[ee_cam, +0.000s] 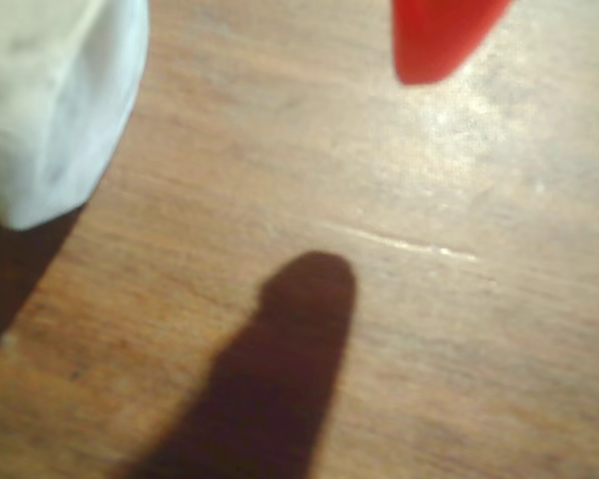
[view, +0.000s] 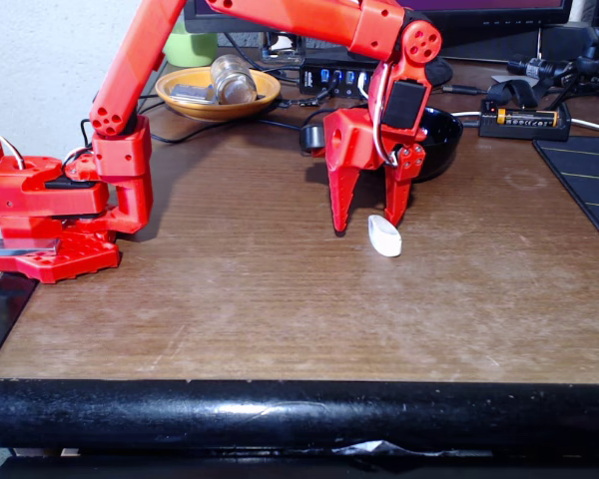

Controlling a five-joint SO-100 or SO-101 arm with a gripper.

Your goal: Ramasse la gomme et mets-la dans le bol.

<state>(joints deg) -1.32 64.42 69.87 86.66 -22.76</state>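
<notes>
In the fixed view the red arm reaches across the wooden tabletop [view: 230, 289] with its end effector [view: 367, 222] pointing straight down, jaws spread apart and holding nothing. The left fingertip hangs just above the wood; the right one stands just beside the white eraser [view: 384, 237], at its upper edge — whether they touch I cannot tell. The eraser lies on the tabletop, outside the gap between the jaws, slightly right of it. Behind the end effector sits the black bowl [view: 444, 140], partly hidden by the wrist. Further back on the left is an orange-yellow dish [view: 195, 106] holding a glass jar [view: 233, 79].

In the wrist view the eraser [ee_cam: 55, 110] fills the upper left corner, blurred and close, and one red fingertip [ee_cam: 434, 40] shows at the top edge — its dark shadow falls across the wood below
</notes>
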